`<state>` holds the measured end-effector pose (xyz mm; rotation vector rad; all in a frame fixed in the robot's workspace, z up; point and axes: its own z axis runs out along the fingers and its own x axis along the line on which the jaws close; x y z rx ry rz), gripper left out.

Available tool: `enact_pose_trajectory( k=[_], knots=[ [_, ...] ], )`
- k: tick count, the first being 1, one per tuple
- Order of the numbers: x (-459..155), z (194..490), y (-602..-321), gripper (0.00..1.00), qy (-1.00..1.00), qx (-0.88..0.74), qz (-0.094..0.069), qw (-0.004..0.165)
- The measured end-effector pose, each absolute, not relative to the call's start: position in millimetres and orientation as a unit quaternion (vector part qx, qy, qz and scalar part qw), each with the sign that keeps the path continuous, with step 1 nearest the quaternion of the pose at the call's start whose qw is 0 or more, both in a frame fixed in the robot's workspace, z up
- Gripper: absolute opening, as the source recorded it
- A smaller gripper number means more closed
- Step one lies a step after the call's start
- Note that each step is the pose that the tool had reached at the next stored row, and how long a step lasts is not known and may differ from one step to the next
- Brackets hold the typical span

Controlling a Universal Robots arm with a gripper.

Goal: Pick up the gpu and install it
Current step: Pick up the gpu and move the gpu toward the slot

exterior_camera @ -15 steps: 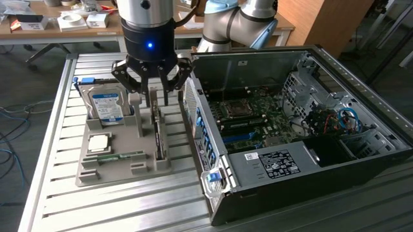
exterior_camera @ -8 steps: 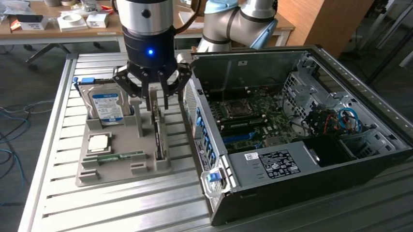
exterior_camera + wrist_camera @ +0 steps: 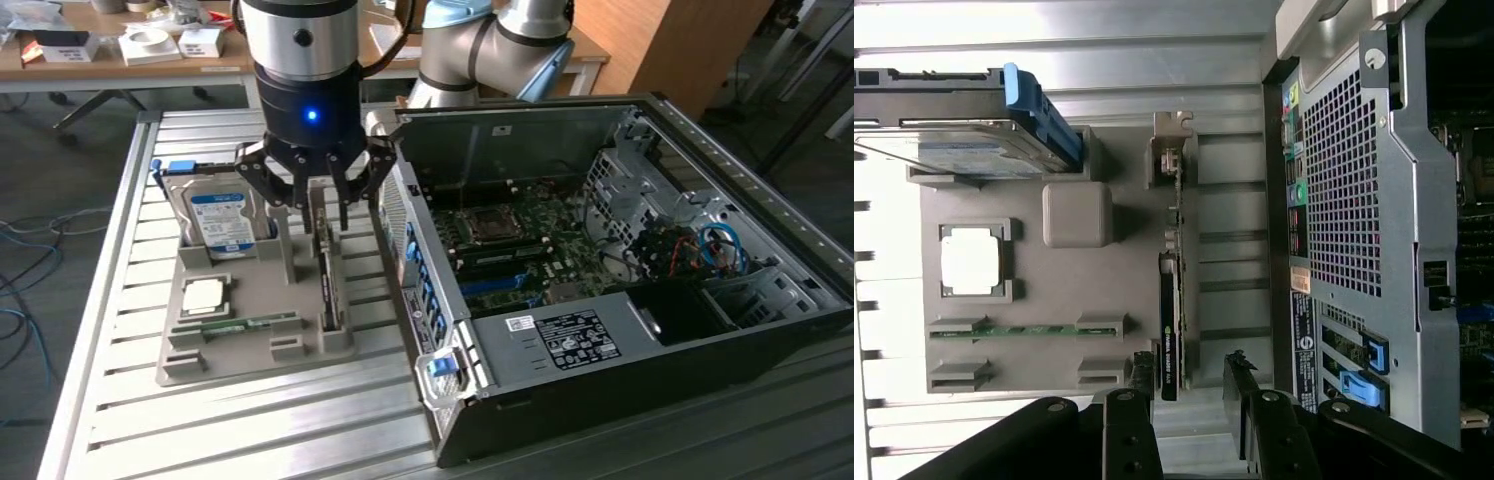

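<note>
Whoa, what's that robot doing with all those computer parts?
The robot arm's gripper hangs open right above the gpu, a thin card standing on edge in a gray holder tray. It isn't holding anything yet. A hard drive sits in the same tray, and the open computer case stands beside it, on the exterior view's right.

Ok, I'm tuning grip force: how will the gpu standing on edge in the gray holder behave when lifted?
Probably stiff: the gpu is a thin flat board. Likely light, being so slim. Held on edge in the gray holder, it may bind if pulled crooked.
</note>
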<state>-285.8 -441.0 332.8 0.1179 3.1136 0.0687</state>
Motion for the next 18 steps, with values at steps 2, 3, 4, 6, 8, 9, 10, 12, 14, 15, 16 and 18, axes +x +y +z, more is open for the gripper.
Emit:
enact_pose_trajectory(
  k=[2, 3, 4, 6, 8, 9, 10, 12, 14, 15, 16, 18],
  knots=[
    [-286.2, 331.7, -439.8, 0.42, 0.999, 0.038, 0.022, 0.013],
    [-286.3, 330.9, -438.8, 0.42, 0.999, 0.038, 0.022, 0.013],
    [-286.5, 329.8, -437.4, 0.42, 0.999, 0.038, 0.022, 0.013],
    [-286.9, 328.5, -435.3, 0.42, 0.999, 0.038, 0.022, 0.013],
    [-286.9, 328.5, -435.3, 0.42, 0.999, 0.038, 0.022, 0.013],
    [-286.9, 328.5, -435.3, 0.42, 0.999, 0.038, 0.022, 0.013],
    [-286.9, 328.5, -435.3, 0.42, 0.999, 0.038, 0.022, 0.013],
    [-288.1, 327.7, -435.0, 0.42, 0.999, 0.038, 0.022, 0.013],
    [-290.6, 325.9, -433.9, 0.42, 0.999, 0.038, 0.022, 0.013],
    [-291.8, 325.0, -433.4, 0.42, 0.999, 0.038, 0.022, 0.013],
    [-293.0, 324.4, -432.9, 0.42, 0.999, 0.038, 0.022, 0.013],
    [-293.2, 324.4, -432.8, 0.42, 0.999, 0.038, 0.022, 0.013]
  ],
)
